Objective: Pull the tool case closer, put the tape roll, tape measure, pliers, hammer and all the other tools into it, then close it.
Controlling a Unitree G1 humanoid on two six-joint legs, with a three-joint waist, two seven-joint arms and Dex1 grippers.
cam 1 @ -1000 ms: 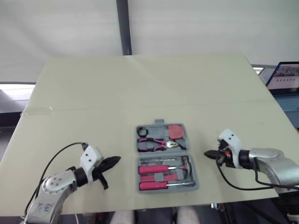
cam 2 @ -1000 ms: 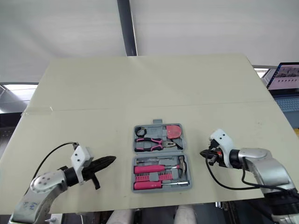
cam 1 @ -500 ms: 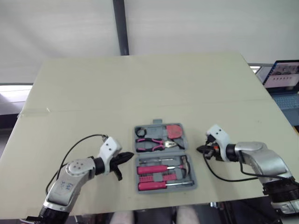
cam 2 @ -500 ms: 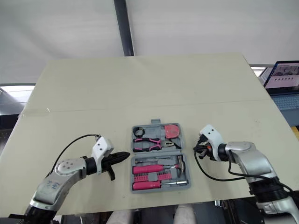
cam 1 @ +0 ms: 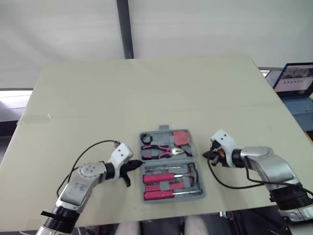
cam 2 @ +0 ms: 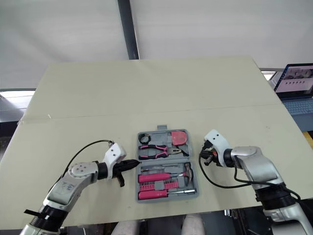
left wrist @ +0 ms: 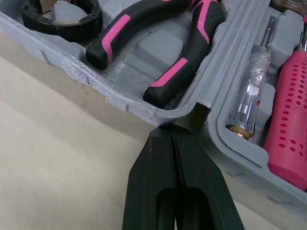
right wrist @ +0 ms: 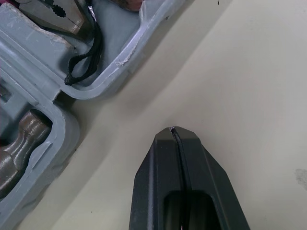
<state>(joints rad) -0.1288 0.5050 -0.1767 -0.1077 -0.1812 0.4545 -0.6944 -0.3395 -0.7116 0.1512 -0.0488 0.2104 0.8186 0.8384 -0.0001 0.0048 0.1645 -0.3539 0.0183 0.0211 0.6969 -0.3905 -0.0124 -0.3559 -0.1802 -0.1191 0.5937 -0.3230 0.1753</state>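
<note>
Pale beige desk under a white backdrop, with a laptop just past its right edge. Close to the near edge, about midway along, the tool case lies open flat. Its far half holds the tape roll, pliers and tape measure. Its near half holds the hammer and pink-handled screwdrivers.

The left arm lies low over the desk, forearm angled in from the near left corner. The left jaws are closed, and their tip touches the case's left rim at the notch between its halves.

The right arm reaches in likewise (elbow out toward the right edge). The right jaws are closed too, near the case's right rim, with bare desk between.
</note>
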